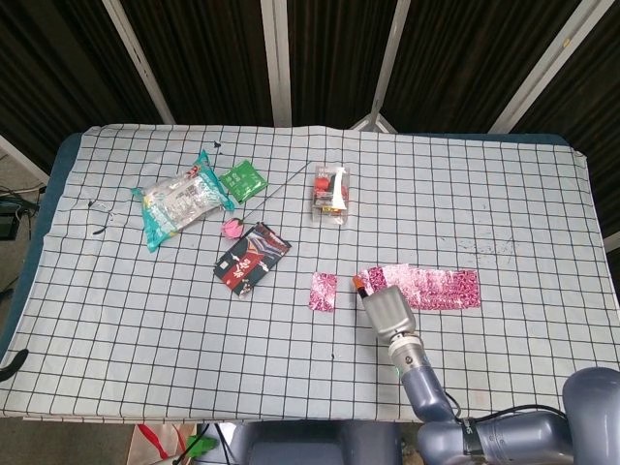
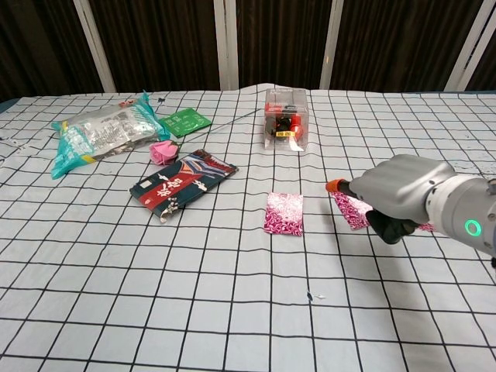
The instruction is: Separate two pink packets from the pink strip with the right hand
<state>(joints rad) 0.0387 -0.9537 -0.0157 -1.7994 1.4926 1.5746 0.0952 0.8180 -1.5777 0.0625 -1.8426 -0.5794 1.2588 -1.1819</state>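
Observation:
One pink packet [image 1: 324,291] [image 2: 284,213] lies by itself on the checked cloth, apart from the strip. To its right lies the pink strip [image 1: 436,288] [image 2: 350,211], flat on the cloth. My right hand [image 1: 387,310] [image 2: 399,194] is over the strip's left end and hides most of it in the chest view. Its fingers are curled under the palm with nothing seen in them, and one orange fingertip [image 2: 335,186] points left. Whether the hand touches the strip is unclear. My left hand shows in neither view.
A clear box of red items [image 1: 330,194] [image 2: 285,118] stands behind the packet. Left of it lie a dark packet [image 1: 252,257] [image 2: 184,183], a pink rose [image 1: 232,228] [image 2: 162,151], a green packet [image 1: 242,180] and a teal bag [image 1: 179,199] [image 2: 101,133].

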